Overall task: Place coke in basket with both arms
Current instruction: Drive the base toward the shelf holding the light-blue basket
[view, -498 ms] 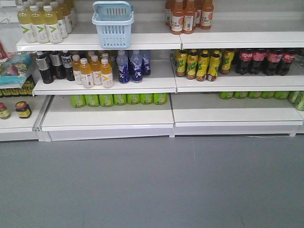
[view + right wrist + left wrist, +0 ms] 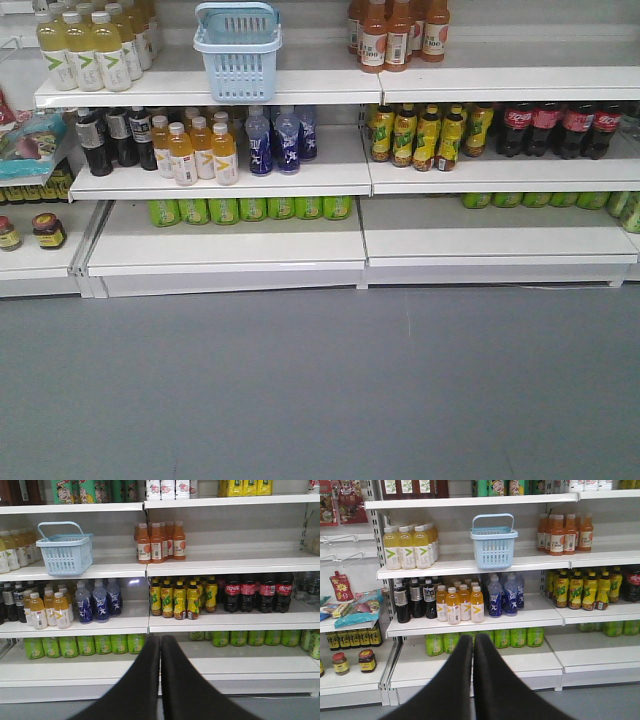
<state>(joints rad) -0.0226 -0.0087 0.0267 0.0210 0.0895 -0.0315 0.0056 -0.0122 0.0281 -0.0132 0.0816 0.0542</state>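
The light blue basket [image 2: 238, 50] stands on the upper shelf with its loop handle raised; the left wrist view has the basket [image 2: 493, 547] above centre, and the right wrist view has the basket [image 2: 65, 552] at upper left. No coke can shows in any view. My left gripper [image 2: 473, 637] is shut, its black fingers pressed together with nothing between them, well back from the shelves and below the basket. My right gripper [image 2: 160, 637] is shut and empty too, pointing at the lowest shelf. The front view shows neither arm.
White shelving [image 2: 220, 180] holds rows of bottles: yellow drinks [image 2: 85, 50], orange juice [image 2: 395, 35], blue bottles [image 2: 275, 140], dark cola bottles with red labels [image 2: 560, 130] and green bottles [image 2: 250, 208]. Grey floor [image 2: 320, 390] lies before the shelves.
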